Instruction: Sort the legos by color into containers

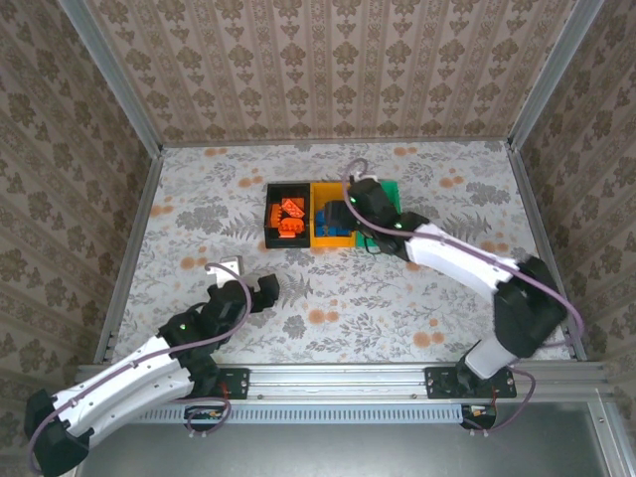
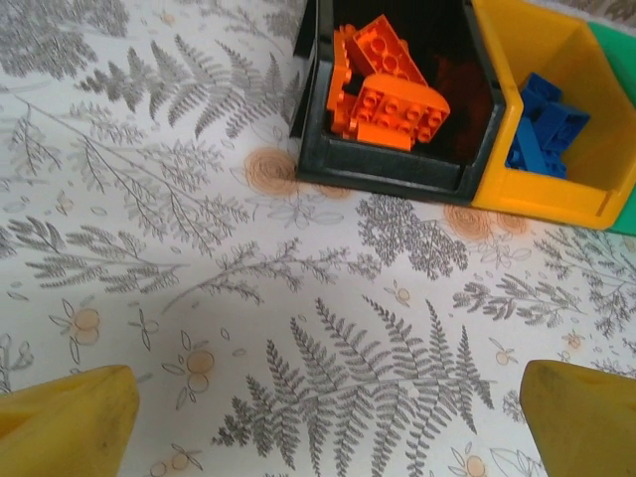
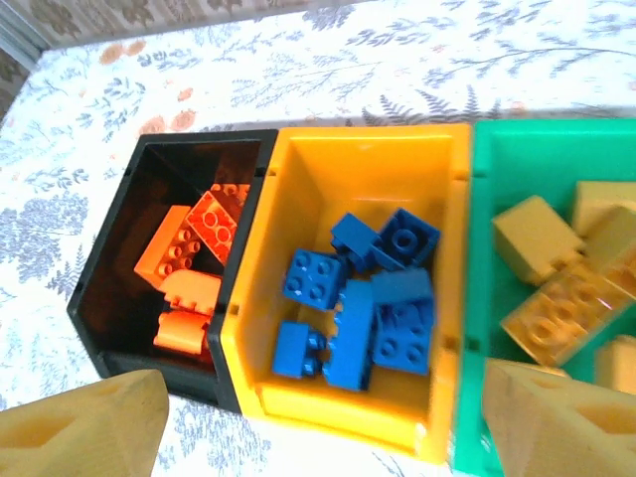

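Three containers stand side by side at the table's middle back: a black bin [image 1: 275, 221], a yellow bin [image 1: 323, 236] and a green bin [image 1: 400, 197]. Orange legos [image 3: 194, 248] lie in the black bin [image 3: 109, 288]. Blue legos [image 3: 368, 298] lie in the yellow bin [image 3: 328, 189]. Yellow-tan legos [image 3: 561, 288] lie in the green bin [image 3: 517, 159]. My right gripper [image 3: 323, 422] hovers open over the yellow bin's near side, with nothing between its fingers. Open and holding nothing, my left gripper [image 2: 323, 422] sits low over the bare cloth, nearer than the black bin [image 2: 383, 174].
A floral cloth [image 1: 397, 298] covers the table. Patterned walls with metal rails [image 1: 129, 258] close it in on the left, back and right. The right arm [image 1: 467, 263] reaches diagonally from the near right toward the bins.
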Controlling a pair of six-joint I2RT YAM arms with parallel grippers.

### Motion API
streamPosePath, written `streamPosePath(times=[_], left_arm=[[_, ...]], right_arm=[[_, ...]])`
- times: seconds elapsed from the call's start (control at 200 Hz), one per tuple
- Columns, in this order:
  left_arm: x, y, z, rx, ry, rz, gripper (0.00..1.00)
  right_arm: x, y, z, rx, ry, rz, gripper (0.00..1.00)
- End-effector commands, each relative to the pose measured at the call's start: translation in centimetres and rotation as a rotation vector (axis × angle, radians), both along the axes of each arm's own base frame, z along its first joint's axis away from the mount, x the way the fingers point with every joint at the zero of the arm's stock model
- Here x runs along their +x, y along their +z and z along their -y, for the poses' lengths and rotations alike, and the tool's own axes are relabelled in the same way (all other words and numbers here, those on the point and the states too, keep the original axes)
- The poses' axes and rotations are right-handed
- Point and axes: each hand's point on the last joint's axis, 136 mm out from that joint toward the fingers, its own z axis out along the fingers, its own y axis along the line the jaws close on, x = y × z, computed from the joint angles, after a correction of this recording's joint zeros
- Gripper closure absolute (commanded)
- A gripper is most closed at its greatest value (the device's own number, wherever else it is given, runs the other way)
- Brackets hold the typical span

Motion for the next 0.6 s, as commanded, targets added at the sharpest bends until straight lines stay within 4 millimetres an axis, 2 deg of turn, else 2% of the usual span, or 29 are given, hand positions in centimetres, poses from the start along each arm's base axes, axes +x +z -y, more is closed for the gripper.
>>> streamPosePath(times=[0.0, 0.075, 0.145, 0.215, 0.415, 0.47, 0.59], left_arm=[[1.6, 3.9, -1.1, 0.039, 0.064, 0.132, 0.0], [2.6, 5.3, -2.1, 0.109, 0.113, 0.208, 0.0], [3.7, 6.6, -3.6, 0.2, 0.18, 0.277, 0.0], [5.1, 7.3, -6.0, 0.271, 0.286, 0.3, 0.0], [9.2, 6.4, -13.5, 0.415, 0.532, 0.215, 0.0], [10.2, 5.3, -15.4, 0.449, 0.567, 0.162, 0.0], [12.7, 2.8, -18.1, 0.514, 0.604, 0.105, 0.0]], right_arm=[[-1.7, 1.6, 3.0, 0.021, -0.07, 0.106, 0.11], [-3.3, 1.3, 5.3, 0.019, -0.123, 0.132, 0.0], [-4.4, 1.2, 7.2, 0.022, -0.189, 0.157, 0.0], [-5.1, 1.1, 9.1, 0.012, -0.256, 0.172, 0.0], [-5.8, 0.8, 11.8, -0.088, -0.309, 0.16, 0.0], [-5.7, 0.5, 12.5, -0.102, -0.324, 0.154, 0.0], [-5.7, 0.1, 13.9, -0.096, -0.365, 0.171, 0.0]])
